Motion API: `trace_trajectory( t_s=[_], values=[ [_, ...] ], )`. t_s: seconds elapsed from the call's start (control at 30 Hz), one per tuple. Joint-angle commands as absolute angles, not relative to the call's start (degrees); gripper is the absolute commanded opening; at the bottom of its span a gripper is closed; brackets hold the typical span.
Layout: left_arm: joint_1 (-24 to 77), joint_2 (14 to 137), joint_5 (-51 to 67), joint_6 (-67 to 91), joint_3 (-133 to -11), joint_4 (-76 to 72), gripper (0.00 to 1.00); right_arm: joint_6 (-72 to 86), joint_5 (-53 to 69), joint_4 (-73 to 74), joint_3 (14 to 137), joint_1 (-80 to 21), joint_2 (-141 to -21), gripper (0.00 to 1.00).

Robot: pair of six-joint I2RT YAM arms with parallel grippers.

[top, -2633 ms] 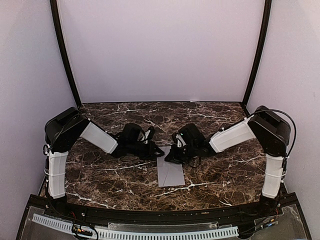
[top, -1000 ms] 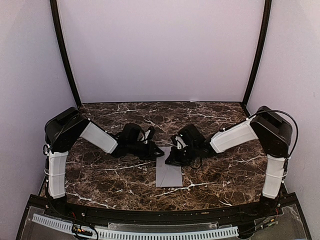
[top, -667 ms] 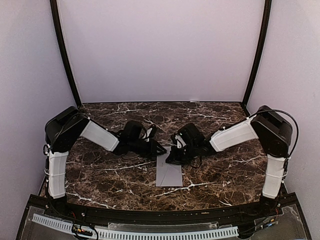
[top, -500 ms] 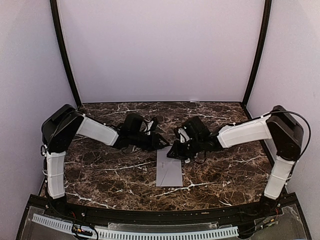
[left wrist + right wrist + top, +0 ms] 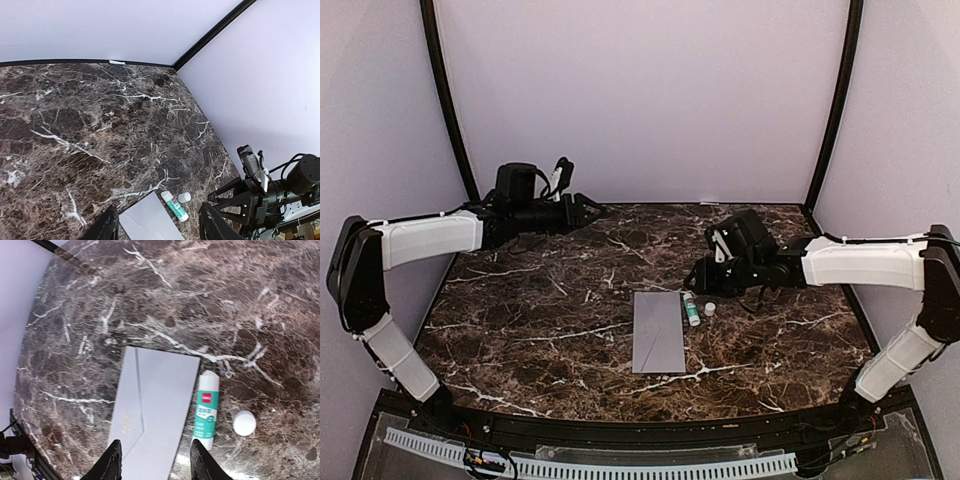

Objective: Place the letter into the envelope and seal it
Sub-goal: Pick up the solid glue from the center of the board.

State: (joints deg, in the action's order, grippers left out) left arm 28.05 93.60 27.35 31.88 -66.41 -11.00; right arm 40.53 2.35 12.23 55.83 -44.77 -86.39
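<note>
Looked like robot lab test booth: plain lavender walls (image 5: 640, 100) enclosed marble-pattern table (image 5: 540, 330) left, far, right; black corner posts (image 5: 445, 110); two arms (image 5: 425, 235) bolted at near edge; slotted cable duct (image 5: 590, 463) alongside.

1. The glue stick (image 5: 207, 412) lying on the desk (image 5: 250, 315) carries a small red brand patch with white letters, too small to read; green print runs along the tube below it, equally illegible.
2. The envelope (image 5: 155, 405) bears a faint gold mark by its flap; no letters can be made out.
3. Top and left wrist views: nothing legible.
</note>
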Motion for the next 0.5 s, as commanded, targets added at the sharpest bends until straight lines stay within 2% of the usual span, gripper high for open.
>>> trace_trajectory(
  t_s=[0.0,0.47],
  values=[
    [25.09,88.2,24.52,25.91,-64.34,-3.41,0.56,38.47,-3.62,18.57,58.1,-44.31,-90.98,0.44],
    [21.35,82.09,20.87,22.03,-58.43,-4.83,0.59,32.97,-6.16,27.74,72.59,-43.49,-105.57,0.46]
  ],
)
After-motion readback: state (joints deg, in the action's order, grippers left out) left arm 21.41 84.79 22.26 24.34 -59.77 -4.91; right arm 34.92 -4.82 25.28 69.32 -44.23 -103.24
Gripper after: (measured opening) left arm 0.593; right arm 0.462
